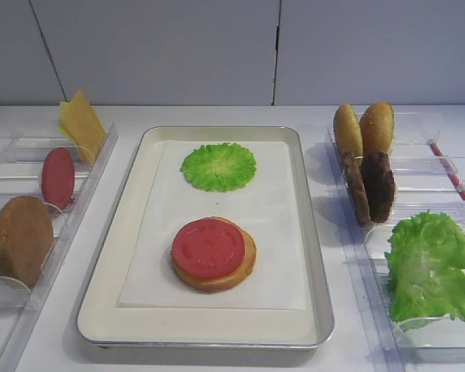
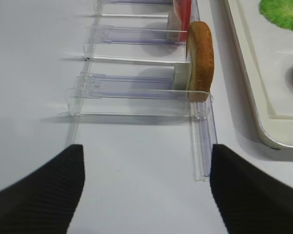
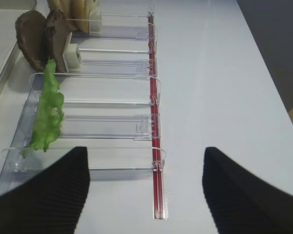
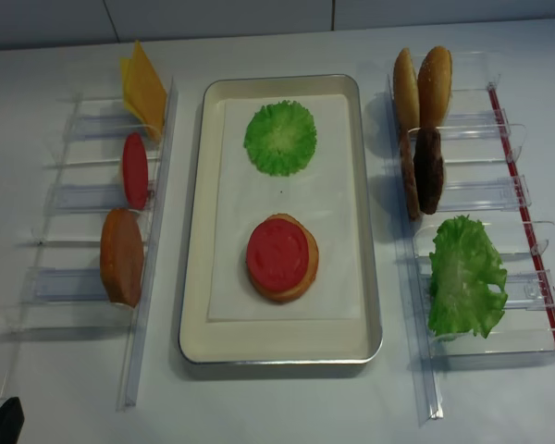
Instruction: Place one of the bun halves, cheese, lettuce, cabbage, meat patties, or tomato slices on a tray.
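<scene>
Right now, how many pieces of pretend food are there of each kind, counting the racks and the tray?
Bun halves: 4
Meat patties: 2
Tomato slices: 2
Cheese, one stack; slices not countable: 1
Leafy lettuce: 1
Round flat green leaf: 1
Total: 11

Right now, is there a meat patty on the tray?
No, the tray holds only a cabbage leaf and a tomato slice on a bun half.

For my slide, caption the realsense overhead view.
Tomato slice on a bun half beside cabbage on the tray.
</scene>
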Available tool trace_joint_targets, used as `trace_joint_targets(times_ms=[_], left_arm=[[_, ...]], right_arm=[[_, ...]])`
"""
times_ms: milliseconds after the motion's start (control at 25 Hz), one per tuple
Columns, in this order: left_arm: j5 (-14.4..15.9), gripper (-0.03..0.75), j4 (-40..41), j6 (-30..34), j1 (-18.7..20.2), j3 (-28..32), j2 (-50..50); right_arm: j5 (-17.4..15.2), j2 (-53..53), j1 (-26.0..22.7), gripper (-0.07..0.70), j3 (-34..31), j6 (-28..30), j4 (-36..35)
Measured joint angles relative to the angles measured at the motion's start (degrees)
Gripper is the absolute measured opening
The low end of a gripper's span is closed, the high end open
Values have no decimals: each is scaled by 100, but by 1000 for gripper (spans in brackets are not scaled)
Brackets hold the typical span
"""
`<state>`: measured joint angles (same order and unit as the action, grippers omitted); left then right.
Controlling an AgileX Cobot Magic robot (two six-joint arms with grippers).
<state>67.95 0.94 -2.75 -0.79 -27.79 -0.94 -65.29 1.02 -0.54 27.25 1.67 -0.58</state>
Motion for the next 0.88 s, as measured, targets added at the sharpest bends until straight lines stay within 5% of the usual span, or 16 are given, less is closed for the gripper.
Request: trace_joint_targets(times_ms=[880], left_arm=[[0,516,0,0,-13,0,0]], right_arm=[[0,0,0,502,0,21,0]])
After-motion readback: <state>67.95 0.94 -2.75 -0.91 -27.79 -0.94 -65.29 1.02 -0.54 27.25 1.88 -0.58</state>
